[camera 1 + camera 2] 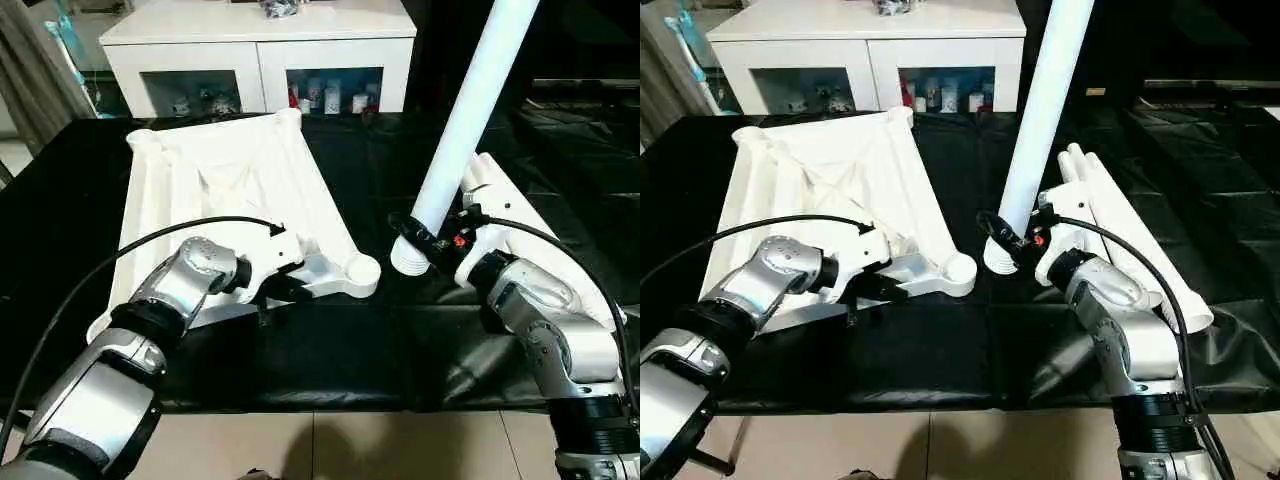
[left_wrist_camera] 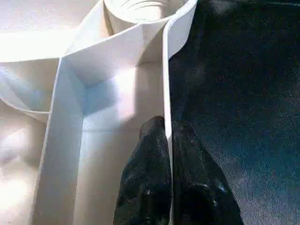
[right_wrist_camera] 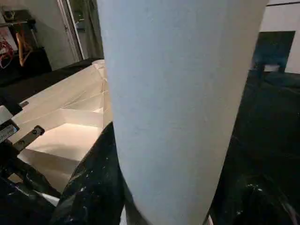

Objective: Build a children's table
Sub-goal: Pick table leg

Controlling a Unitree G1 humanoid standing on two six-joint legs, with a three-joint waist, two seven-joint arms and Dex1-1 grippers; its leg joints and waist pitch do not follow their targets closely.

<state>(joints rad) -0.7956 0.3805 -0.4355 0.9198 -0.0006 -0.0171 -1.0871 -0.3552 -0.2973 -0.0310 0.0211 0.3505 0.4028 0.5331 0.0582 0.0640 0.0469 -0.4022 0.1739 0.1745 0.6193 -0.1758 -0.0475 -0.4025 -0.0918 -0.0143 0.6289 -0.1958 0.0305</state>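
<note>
Left gripper point(image 2: 168, 140) clenched on tabletop point(image 1: 240, 180) near rim; right gripper point(image 1: 425, 240) grasping upright table leg point(image 1: 465, 120) above black cloth point(image 1: 340, 340).

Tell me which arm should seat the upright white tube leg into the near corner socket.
The right. Its gripper already holds the white tapered tube leg upright beside the round corner socket of the white plastic tabletop. The left gripper is clamped on the tabletop's rim, steadying it.
</note>
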